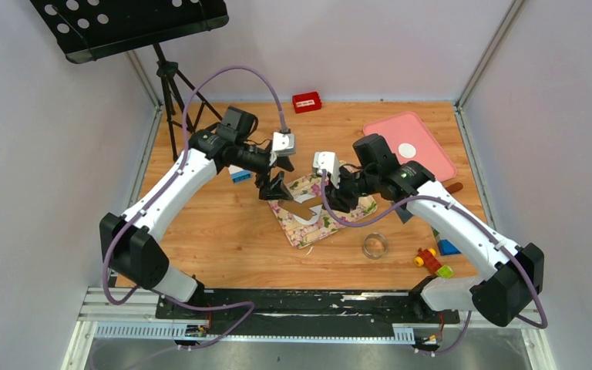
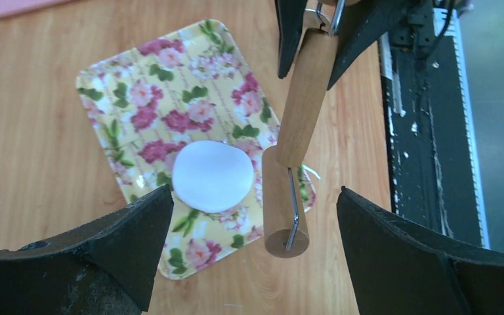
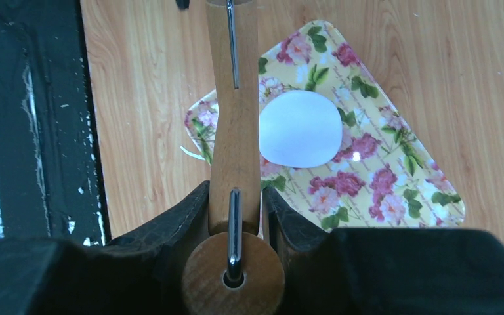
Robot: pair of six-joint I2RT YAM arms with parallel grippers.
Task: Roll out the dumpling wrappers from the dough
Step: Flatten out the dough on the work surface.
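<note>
We see the flat dough (image 2: pixel 211 176) in the flowered tray (image 2: pixel 170 79) at the middle of the bench; the pink tray (image 1: pixel 424 139), far right corner, holds one wrapper (image 1: pixel 407 150). The right fingers (image 3: pixel 184 216) clamp the roller (image 3: pixel 234 131); the left fingers (image 2: pixel 138 230) are wide open and empty.

You get bright, even light in all three views. Shadows on the wooden table (image 1: pixel 223 239) are soft and faint. The top view is sharp. In your left wrist view the dark fingers (image 2: pixel 105 256) close to the lens look big and a bit fuzzy, but the flowered tray (image 2: pixel 170 79) is clear. In your right wrist view a tiny shiny spot sits on the tray, and the white dough (image 3: pixel 300 128) is very bright.
</note>
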